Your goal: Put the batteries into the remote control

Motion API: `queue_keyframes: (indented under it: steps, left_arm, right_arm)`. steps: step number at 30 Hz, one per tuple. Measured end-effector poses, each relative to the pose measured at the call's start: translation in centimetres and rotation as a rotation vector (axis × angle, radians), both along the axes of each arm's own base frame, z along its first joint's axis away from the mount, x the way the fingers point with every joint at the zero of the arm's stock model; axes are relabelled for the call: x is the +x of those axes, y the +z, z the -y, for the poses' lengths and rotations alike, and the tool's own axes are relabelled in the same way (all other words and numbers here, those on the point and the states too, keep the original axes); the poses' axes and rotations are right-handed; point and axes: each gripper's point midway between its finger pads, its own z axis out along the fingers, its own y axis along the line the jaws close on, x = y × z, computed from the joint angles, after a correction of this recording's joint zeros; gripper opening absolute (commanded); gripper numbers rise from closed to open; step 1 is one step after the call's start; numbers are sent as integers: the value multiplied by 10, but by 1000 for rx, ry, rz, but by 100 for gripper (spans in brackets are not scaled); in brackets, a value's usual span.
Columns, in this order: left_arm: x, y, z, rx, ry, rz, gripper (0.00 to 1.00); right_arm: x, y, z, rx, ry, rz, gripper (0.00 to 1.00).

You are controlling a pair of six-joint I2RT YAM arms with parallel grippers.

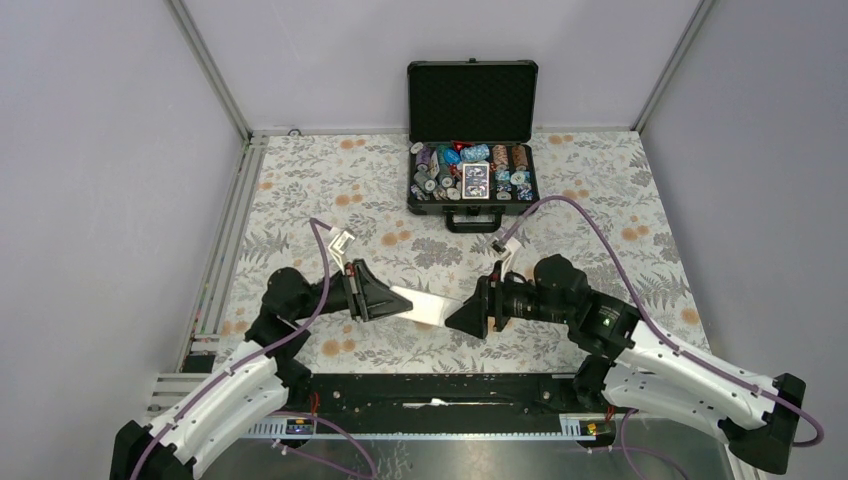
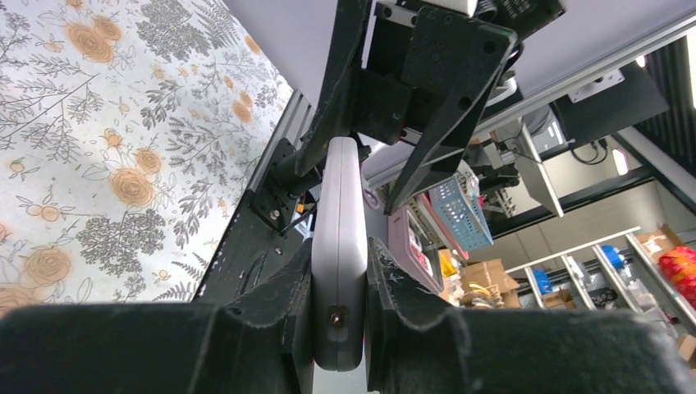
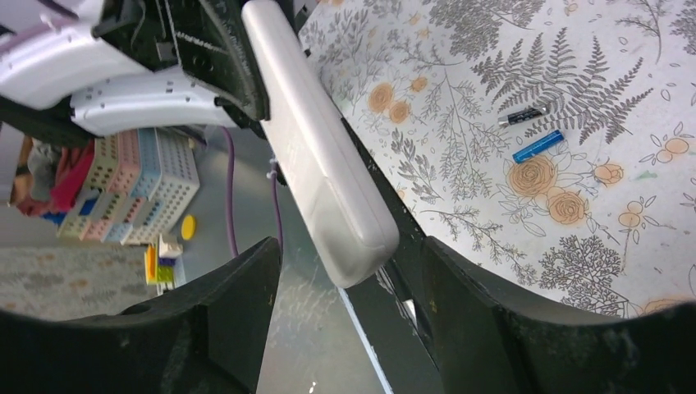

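Observation:
The white remote control [image 1: 425, 305] hangs above the floral cloth between the two arms. My left gripper [image 1: 398, 300] is shut on its left end. In the left wrist view the remote control [image 2: 338, 238] stands edge-on, pinched between both fingers [image 2: 279, 304]. My right gripper [image 1: 458, 318] stands open at the remote's other end. In the right wrist view the rounded end of the remote control [image 3: 328, 172] reaches between my spread jaws without touching either one. Two batteries lie on the cloth beyond it, one dark [image 3: 524, 116] and one blue [image 3: 538, 146].
An open black chip case [image 1: 472, 150] with poker chips and cards sits at the back of the table. The metal frame rail [image 1: 430, 390] runs along the near edge under the remote. Walls close in left, right and behind.

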Motion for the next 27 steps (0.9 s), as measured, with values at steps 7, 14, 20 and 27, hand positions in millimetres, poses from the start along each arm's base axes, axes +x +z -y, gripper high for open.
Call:
queue_keyframes:
  steps: [7,14,20,27]
  left_arm:
    - [2,5,0,-60,14,-22,0]
    - [3,9,1,-86,15,-29,0]
    - [3,9,1,-88,15,-34,0]
    - [5,10,1,-90,22,-32,0]
  right_arm:
    - [9,-3,-1,62,-83,-37,64]
    - [16,7,-3,125,-126,-35,61]
    - [18,15,-4,162,-137,-28,52]
    - [17,14,-4,172,-141,-39,35]
